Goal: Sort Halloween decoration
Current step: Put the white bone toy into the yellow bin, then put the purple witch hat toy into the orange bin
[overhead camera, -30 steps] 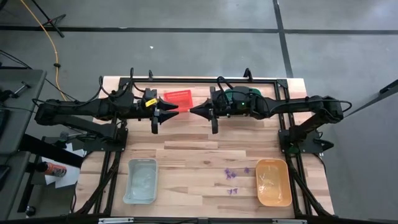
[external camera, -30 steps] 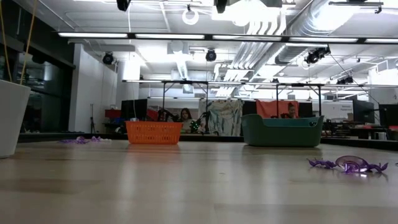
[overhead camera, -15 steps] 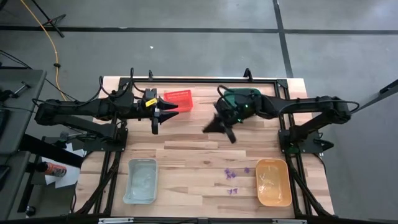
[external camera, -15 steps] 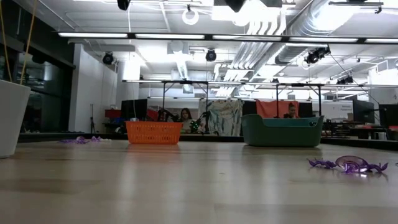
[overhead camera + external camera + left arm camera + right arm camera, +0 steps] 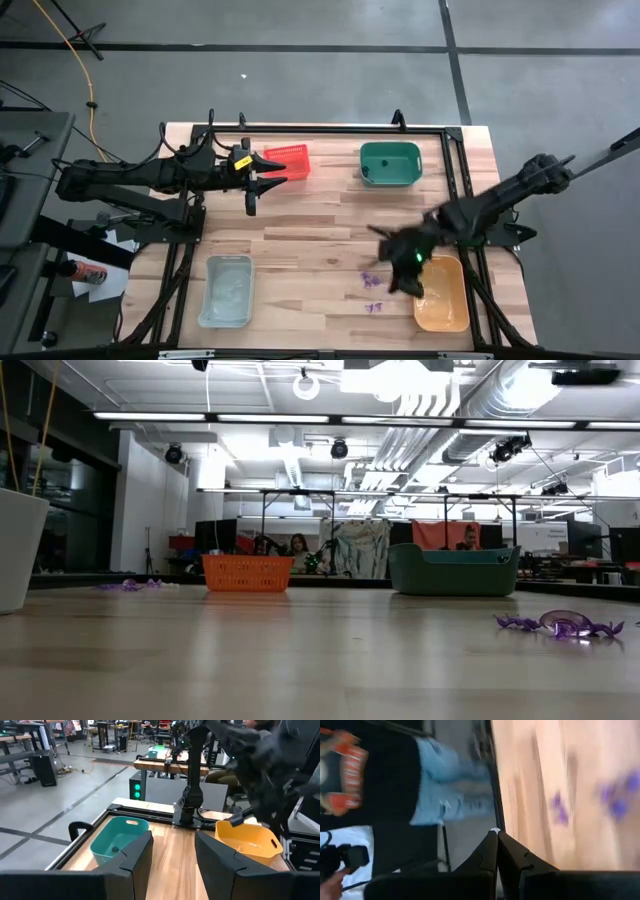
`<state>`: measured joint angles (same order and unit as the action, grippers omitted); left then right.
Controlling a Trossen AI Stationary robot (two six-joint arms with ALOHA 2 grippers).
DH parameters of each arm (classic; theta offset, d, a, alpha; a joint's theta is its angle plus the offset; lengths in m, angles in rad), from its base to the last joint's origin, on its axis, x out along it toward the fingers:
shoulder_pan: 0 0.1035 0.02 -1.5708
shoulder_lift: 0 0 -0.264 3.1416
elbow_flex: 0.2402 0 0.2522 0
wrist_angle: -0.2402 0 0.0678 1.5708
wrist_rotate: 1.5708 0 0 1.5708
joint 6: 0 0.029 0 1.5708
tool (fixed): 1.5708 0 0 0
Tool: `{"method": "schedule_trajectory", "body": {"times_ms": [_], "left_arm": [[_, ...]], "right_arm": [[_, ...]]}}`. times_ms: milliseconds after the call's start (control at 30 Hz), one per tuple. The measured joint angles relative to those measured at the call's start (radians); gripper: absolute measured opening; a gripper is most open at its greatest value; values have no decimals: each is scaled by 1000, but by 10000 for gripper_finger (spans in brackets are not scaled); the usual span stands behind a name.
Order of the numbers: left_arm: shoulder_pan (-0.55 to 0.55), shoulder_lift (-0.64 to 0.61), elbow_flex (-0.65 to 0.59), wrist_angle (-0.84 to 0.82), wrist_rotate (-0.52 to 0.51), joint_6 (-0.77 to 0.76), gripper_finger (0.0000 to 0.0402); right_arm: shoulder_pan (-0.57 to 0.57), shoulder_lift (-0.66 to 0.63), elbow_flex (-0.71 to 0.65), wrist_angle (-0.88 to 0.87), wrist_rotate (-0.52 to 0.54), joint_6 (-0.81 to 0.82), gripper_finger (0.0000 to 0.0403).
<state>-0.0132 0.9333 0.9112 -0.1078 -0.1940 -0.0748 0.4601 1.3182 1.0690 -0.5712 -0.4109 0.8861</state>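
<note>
Tiny purple trinkets lie flat on the wood near the orange bin; one more sits closer to the near edge. The low view shows one trinket close by and others far off. A small dark one lies in the green bin. My right gripper hovers, blurred, above the trinkets, beside the orange bin; its fingers are shut on a small whitish thing, with purple smears on the table ahead. My left gripper waits, open, at the far left by the red bin.
A green bin stands at the far edge, right of the red one. A clear bin sits near the near-left corner. A black frame borders the table. A person's jeans show beyond the table edge.
My right gripper has swung from the far middle, tip to tip with the left gripper, toward the table's near-right, turning as it went, and now hangs over the purple trinkets beside the orange bin. The green bin, covered by the arm before, is uncovered.
</note>
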Motion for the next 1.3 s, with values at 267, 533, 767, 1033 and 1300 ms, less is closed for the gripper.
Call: {"method": "schedule_trajectory", "body": {"times_ms": [267,533,767,1033,1300], "left_arm": [[0,0,0,0,0,1,136],[0,0,0,0,0,1,136],[0,0,0,0,-3,1,136],[0,0,0,0,-37,0,136],[0,0,0,0,-36,0,136]], "right_arm": [[226,1,-220,16,37,426,0],[278,1,-370,7,19,654,0],[278,1,-351,2,74,639,9],[282,1,-276,-86,77,525,123],[253,1,-118,-70,112,296,204]]}}
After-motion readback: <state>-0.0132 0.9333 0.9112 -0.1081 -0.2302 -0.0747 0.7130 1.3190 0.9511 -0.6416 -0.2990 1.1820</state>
